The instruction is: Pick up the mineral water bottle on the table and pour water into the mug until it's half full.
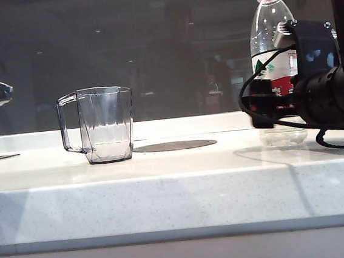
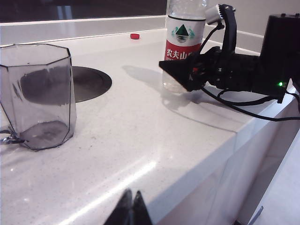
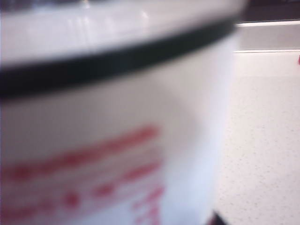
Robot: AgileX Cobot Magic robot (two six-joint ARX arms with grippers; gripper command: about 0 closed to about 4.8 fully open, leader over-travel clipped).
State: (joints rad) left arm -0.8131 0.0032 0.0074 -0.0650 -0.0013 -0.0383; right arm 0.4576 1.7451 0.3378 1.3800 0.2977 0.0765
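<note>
The mineral water bottle (image 1: 271, 34) stands upright and uncapped at the right of the table (image 1: 178, 189). Its red-and-white label (image 2: 183, 44) fills the right wrist view as a blur (image 3: 117, 140). My right gripper (image 1: 267, 104) reaches in level from the right, one finger on each side of the bottle's lower label (image 2: 180, 77). One fingertip (image 3: 218, 219) shows beside the bottle; whether the pads press on it I cannot tell. The mug (image 1: 106, 124) stands left of centre, looking empty (image 2: 40, 93). My left gripper (image 2: 131, 204) is shut on nothing, over the table's front edge.
A dark round disc (image 1: 174, 146) is set flat in the table between mug and bottle. A small red cap (image 2: 135, 36) lies near the low back ledge (image 1: 172, 127). Black cables (image 1: 338, 140) hang from the right arm over the table.
</note>
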